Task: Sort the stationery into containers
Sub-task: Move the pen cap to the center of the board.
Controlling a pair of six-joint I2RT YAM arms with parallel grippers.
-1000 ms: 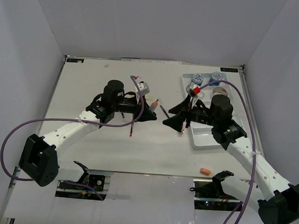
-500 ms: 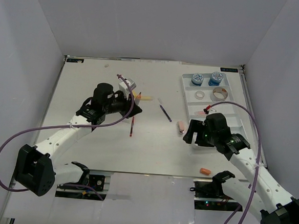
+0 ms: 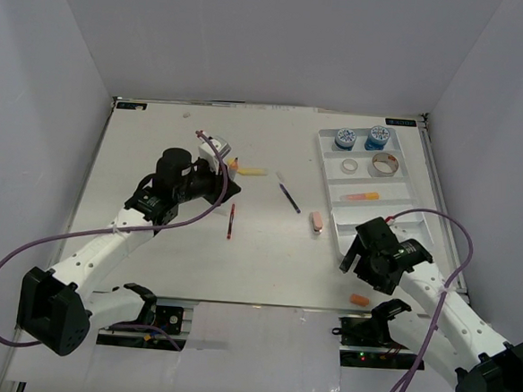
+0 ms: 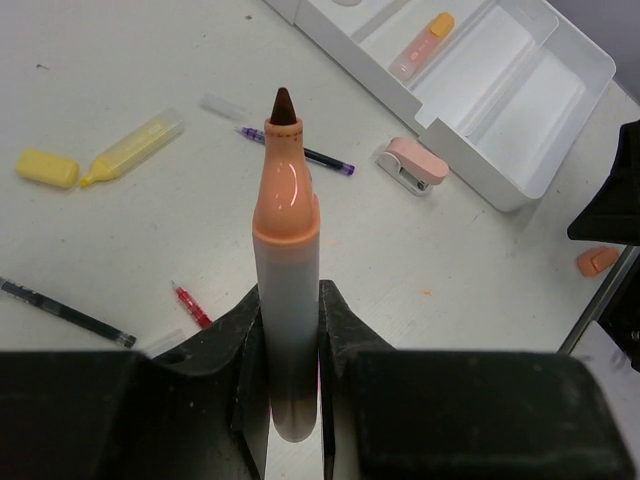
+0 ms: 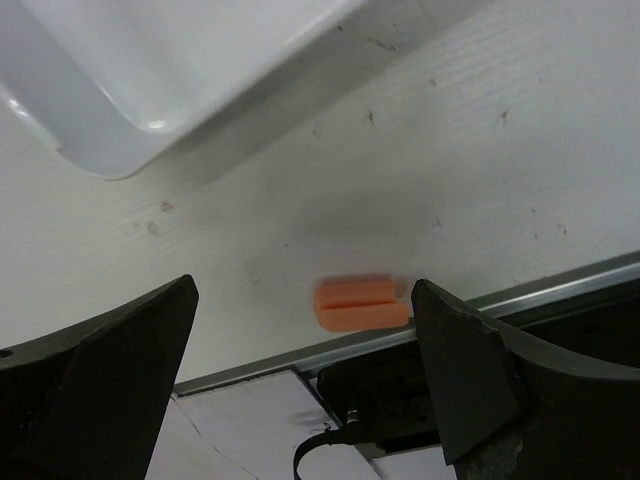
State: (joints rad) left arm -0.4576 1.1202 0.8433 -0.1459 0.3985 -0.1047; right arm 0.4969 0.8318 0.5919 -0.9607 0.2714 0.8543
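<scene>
My left gripper is shut on an uncapped orange marker with a brown tip, held above the table left of centre. The white divided tray holds two blue tubs, two tape rolls and a pink-orange highlighter. My right gripper is open, low over the table's near edge, with a small orange piece lying between its fingers, untouched. A corner of the tray shows above it.
Loose on the table lie a yellow highlighter with its yellow cap, a red pen, a purple pen, a black pen and a pink piece.
My right arm drew back from the tray to the near edge and its jaws spread wide. The left arm pulled back leftward, still gripping the marker.
</scene>
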